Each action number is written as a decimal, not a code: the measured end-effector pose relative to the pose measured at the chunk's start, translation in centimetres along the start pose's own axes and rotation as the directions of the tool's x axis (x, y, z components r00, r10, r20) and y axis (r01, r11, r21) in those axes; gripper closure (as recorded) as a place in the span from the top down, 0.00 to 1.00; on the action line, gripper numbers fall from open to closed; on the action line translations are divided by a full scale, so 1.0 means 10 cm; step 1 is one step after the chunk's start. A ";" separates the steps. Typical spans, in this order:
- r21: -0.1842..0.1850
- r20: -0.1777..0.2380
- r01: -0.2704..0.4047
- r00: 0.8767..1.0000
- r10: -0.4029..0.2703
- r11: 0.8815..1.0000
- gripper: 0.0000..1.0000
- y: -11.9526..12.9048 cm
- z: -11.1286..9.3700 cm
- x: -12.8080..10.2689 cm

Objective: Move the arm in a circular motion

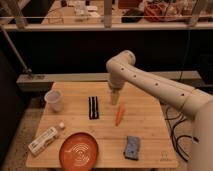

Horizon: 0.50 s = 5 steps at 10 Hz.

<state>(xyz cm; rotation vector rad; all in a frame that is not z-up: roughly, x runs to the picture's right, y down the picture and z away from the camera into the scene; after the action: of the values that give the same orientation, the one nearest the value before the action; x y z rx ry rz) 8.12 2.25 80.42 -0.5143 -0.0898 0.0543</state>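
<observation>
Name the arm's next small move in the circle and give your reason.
Probably sweep on along the arc, keeping height. The arm reaches across the table, its hand hanging well above the boards between the black strip and the carrot, so it needn't rise to clear them.

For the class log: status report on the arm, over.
Gripper hangs over the table's far middle, holding nothing. Arm reaches in from the right. Carrot and black strip lie below.

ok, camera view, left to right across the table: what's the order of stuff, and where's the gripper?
white bottle → plastic cup → orange plate → black strip → gripper, hanging from the arm above the table's far half → carrot → blue sponge.
</observation>
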 end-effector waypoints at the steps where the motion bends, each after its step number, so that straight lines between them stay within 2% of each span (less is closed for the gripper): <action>1: -0.004 -0.013 -0.041 0.999 0.040 0.999 0.80 0.00 -0.01 0.27; 3: -0.016 -0.045 -0.112 0.993 0.111 0.994 0.80 0.09 -0.03 0.81; 5: -0.026 -0.059 -0.134 0.989 0.132 0.991 0.80 0.29 -0.06 1.19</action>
<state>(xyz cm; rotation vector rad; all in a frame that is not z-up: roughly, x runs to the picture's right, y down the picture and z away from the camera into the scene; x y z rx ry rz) 19.91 5.40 79.31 -0.5505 0.0001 0.1684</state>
